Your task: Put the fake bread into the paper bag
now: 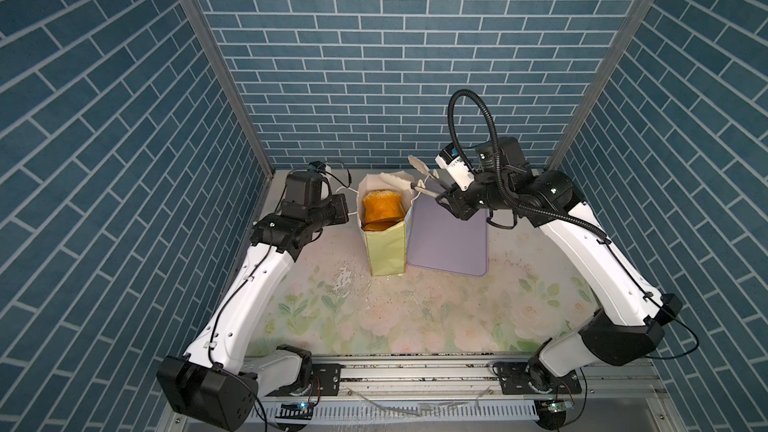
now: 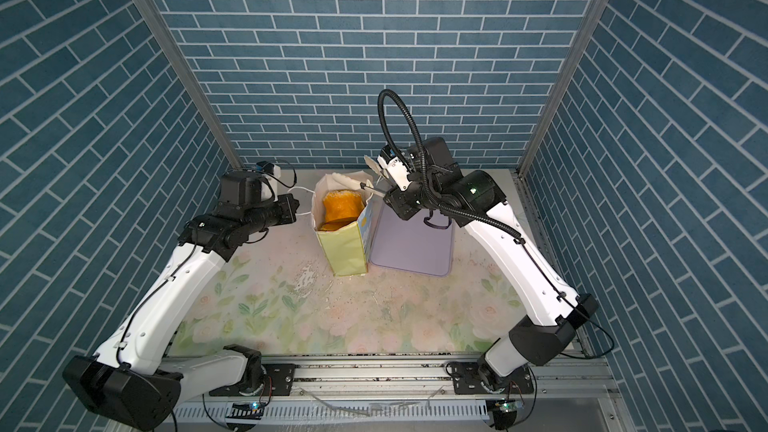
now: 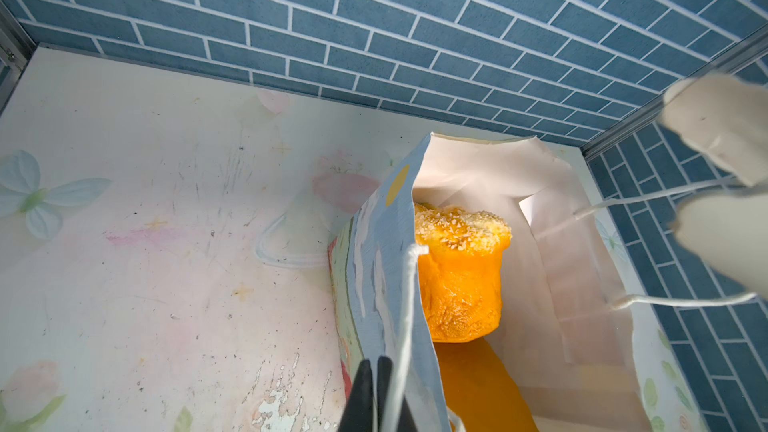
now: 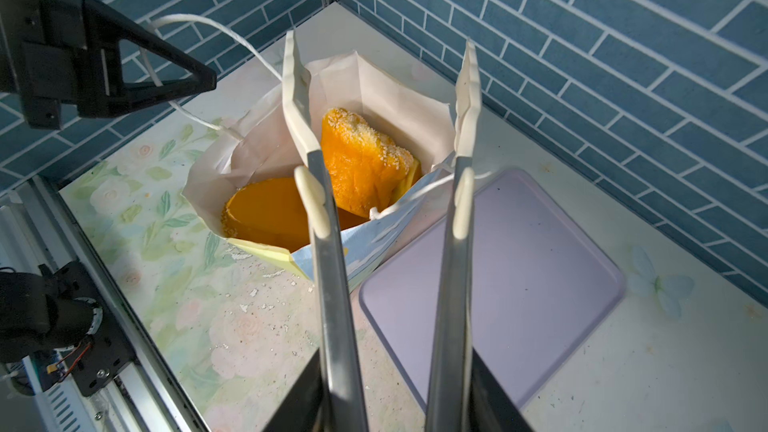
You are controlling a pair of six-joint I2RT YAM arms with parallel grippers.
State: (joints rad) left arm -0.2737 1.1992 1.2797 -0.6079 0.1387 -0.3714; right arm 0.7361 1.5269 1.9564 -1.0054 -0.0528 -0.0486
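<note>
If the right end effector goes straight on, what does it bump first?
Probably the far white wall of the paper bag, near the rim; the right end effector hangs open over its mouth. Depth is unclear: it might pass over to the brick wall.

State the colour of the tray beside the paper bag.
The tray is plain lavender, clearest in the right wrist view.

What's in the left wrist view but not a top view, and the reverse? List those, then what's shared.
Left wrist only: no main object. Top view only: the lavender tray and a yellow-green side panel. Shared: the left end effector pinched shut on the cord handle, the paper bag, fake bread inside it, the open right end effector at its mouth.
</note>
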